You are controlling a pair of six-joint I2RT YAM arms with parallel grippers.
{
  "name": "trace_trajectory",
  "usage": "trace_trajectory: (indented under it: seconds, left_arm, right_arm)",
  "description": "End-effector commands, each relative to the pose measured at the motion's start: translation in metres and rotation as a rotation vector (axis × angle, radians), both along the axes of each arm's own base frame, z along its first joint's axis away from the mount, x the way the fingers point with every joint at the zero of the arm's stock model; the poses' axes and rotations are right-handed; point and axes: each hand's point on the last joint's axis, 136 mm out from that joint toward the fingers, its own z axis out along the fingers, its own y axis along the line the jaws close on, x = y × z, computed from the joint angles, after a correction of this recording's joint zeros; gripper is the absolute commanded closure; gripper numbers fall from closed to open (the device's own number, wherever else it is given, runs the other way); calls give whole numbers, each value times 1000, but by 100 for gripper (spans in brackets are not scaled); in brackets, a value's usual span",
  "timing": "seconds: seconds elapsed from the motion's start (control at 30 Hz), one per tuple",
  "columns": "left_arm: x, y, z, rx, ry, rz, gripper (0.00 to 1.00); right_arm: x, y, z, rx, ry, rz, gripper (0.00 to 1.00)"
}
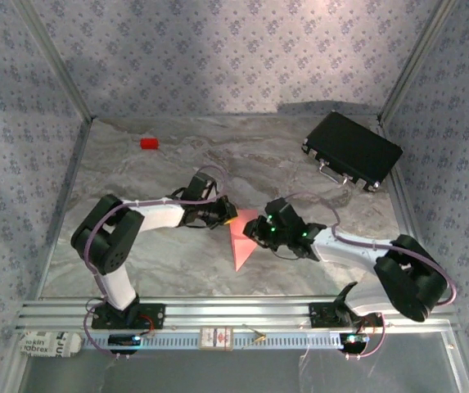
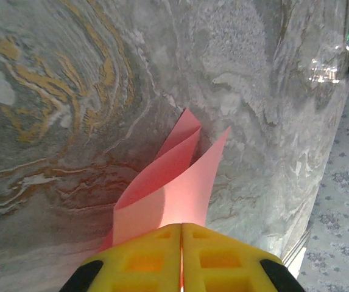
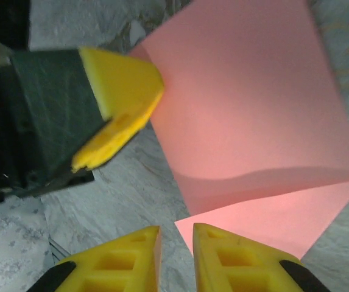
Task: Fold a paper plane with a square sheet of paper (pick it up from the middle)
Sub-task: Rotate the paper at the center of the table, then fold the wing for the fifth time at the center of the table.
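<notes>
One marbled grey table (image 1: 169,262) bearing pink paper (image 1: 241,241); patterned walls (image 1: 218,49), apparently wallpaper.

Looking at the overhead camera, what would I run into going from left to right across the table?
Small red block → left fingers, shut on the left corner of the next item → folded pink paper → right fingers at its right edge → black case.

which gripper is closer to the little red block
Left. The left gripper sits near-right of the red block; the right gripper is farther right, across the pink paper.
</notes>
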Motion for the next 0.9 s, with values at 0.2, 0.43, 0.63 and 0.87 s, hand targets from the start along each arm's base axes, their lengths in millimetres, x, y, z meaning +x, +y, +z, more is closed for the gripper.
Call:
trace_trajectory:
  seconds: [0.2,0.43,0.63,0.87]
  left_arm:
    - [-13,7,-33,111,45,-38,94]
    - [-24,16,-56,95,71,-29,95]
    - [-32,26,-69,94,96,-14,95]
    - [-33,26,-68,85,94,-14,95]
  right_arm:
    - [-5,-35,-32,-94,103,58,72]
    - [-7,-33,-47,-105,157,96,64]
    - [-7,-30,-54,-105,178,98,57]
    - [-4,-20,-51,-49,185,105,61]
